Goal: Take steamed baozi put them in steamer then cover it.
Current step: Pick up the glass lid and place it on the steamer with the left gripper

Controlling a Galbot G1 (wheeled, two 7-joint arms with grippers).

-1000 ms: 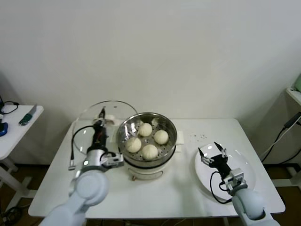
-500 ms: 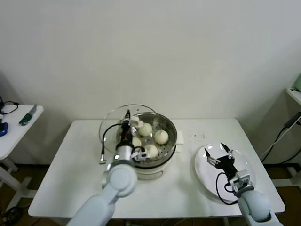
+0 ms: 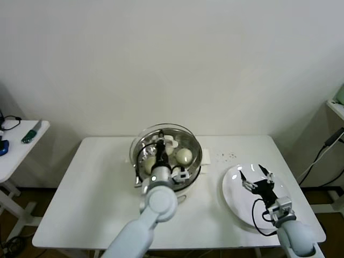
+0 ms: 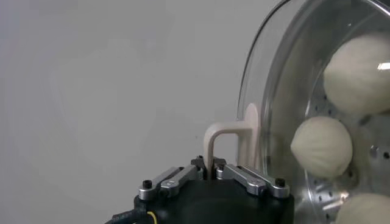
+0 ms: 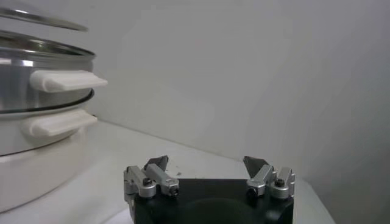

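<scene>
While my left gripper (image 4: 211,171) is clamped on the glass lid (image 3: 161,134)'s bar handle (image 4: 228,137) above the steamer (image 3: 193,161), where the baozi (image 3: 184,156) sit, an off-centre lowering could catch the rim. My right gripper (image 3: 256,178) hovers open over the plate (image 3: 234,196).

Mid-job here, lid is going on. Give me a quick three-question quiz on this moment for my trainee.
1. True or false: the left gripper is shut on the lid handle.
2. The right gripper hovers over: A) the steamer B) the plate C) bare table
3. Where are the buns?

Key: 1 true. 2 B. 3 In the steamer, under the lid.
</scene>
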